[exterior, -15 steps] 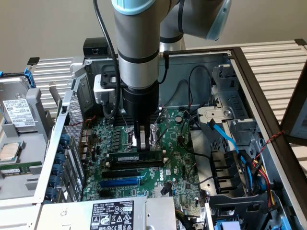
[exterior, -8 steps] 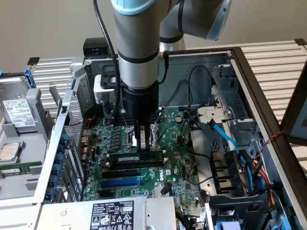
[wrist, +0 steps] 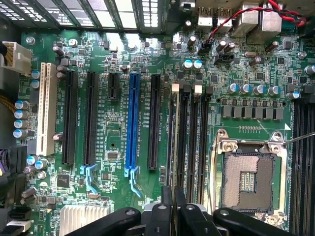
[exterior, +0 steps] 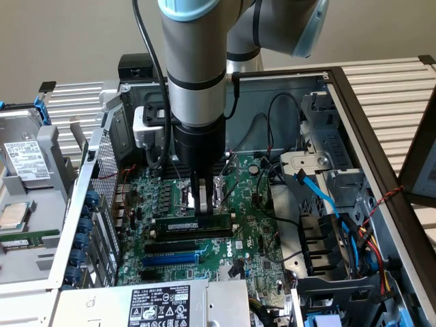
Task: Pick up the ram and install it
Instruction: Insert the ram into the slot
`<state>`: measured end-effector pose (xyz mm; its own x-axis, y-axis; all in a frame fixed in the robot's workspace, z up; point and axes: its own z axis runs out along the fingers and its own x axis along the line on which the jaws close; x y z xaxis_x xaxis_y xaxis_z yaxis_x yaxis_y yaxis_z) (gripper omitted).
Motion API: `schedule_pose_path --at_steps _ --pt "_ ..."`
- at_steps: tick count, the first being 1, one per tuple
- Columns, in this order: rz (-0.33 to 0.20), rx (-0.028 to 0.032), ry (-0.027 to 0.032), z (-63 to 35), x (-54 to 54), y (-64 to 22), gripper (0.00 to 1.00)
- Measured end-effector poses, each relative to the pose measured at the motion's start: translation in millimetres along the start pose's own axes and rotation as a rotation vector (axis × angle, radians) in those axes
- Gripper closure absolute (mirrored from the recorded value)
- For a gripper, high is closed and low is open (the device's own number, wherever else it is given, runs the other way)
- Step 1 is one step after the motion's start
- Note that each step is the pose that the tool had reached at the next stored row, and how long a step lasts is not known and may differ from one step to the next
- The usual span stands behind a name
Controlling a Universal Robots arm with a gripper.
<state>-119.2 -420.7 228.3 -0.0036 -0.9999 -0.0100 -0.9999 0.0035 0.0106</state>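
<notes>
The ram, a thin green stick with a white label, stands on edge along a black memory slot of the motherboard. My gripper reaches straight down into the open computer case and is shut on the stick's upper edge near its middle. In the wrist view the ram is seen edge-on as a thin line running up from between my gripper's black fingers, beside the black memory slots. Whether the stick is seated in the slot I cannot tell.
The bare CPU socket lies right beside the memory slots. Black and blue expansion slots lie on the other side. Blue and black cables and a drive cage crowd the exterior view's right. A labelled power supply is in front, a hard drive outside left.
</notes>
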Motion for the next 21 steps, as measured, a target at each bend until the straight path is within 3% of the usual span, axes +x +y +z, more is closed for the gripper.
schedule_pose_path --at_steps 5,21 --pt "0.0 0.0025 -0.0005 1.3 0.0 2.0 0.87" --pt "0.0 0.002 -0.0003 1.3 0.0 2.1 0.87"
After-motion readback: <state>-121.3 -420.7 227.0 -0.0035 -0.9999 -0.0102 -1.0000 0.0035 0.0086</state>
